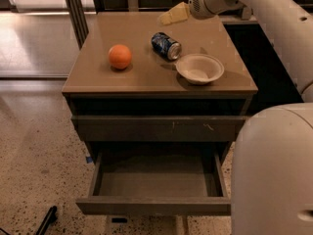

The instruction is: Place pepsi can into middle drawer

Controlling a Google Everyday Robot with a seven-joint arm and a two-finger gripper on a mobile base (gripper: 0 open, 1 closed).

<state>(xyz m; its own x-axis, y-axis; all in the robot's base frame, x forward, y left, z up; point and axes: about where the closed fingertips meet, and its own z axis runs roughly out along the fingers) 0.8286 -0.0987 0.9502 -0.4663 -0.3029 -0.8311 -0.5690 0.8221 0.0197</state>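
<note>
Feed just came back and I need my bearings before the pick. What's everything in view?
cabinet: one, brown top, centre
orange: one, orange, left on the cabinet top
pepsi can: one, dark blue with silver ends, lying on its side right of the orange
bowl: one, off-white, in front and to the right of the can
upper drawer front: one, grey-brown, pale scratches, shut
middle drawer: one, grey-brown, pulled open below it
black object: one, on the speckled floor, lower left
gripper: one, pale yellow, in the air behind the can, apart from it
arm: one, white, upper right
robot body: one, white, lower right
</note>
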